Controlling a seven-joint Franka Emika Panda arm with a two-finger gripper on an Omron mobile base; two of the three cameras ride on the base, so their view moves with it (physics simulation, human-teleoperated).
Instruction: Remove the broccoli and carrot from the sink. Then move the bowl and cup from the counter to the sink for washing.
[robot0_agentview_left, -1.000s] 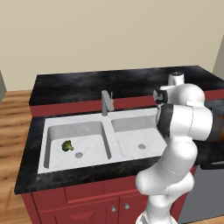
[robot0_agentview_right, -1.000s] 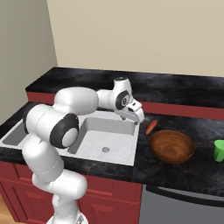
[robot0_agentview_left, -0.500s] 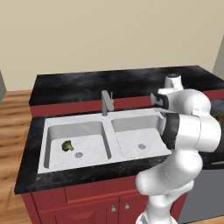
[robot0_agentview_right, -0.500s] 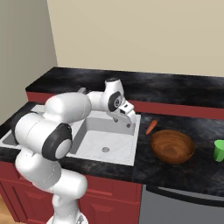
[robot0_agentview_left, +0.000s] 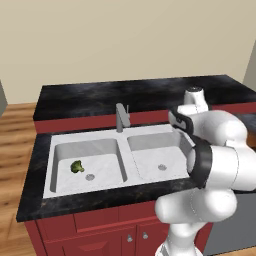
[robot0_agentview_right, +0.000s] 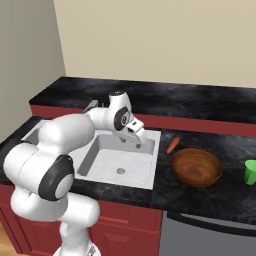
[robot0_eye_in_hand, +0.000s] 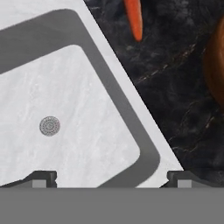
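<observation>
The dark green broccoli (robot0_agentview_left: 76, 166) lies in the left basin of the sink (robot0_agentview_left: 49, 167), near its drain. On the black counter (robot0_agentview_right: 200, 199), just right of the sink's rim (robot0_agentview_right: 156, 154), rests the orange carrot (robot0_agentview_right: 172, 145) (robot0_eye_in_hand: 134, 17). Further right stand the wood-look bowl (robot0_agentview_right: 197, 166) (robot0_eye_in_hand: 217, 61) and the green cup (robot0_agentview_right: 251, 171). My gripper (robot0_agentview_right: 132, 142) (robot0_eye_in_hand: 113, 178) hangs open and empty over the right basin, close to its right rim. The carrot is a short way to the gripper's right.
A grey faucet (robot0_agentview_left: 121, 117) stands at the sink's centre back. The right basin's drain (robot0_eye_in_hand: 49, 126) lies below my hand. Red cabinets run under the counter, and a raised black ledge (robot0_agentview_left: 125, 95) sits behind it.
My arm has swung left, from above the counter by the carrot to over the right basin. The gripper stayed open. Carrot, bowl, cup and broccoli have not moved.
</observation>
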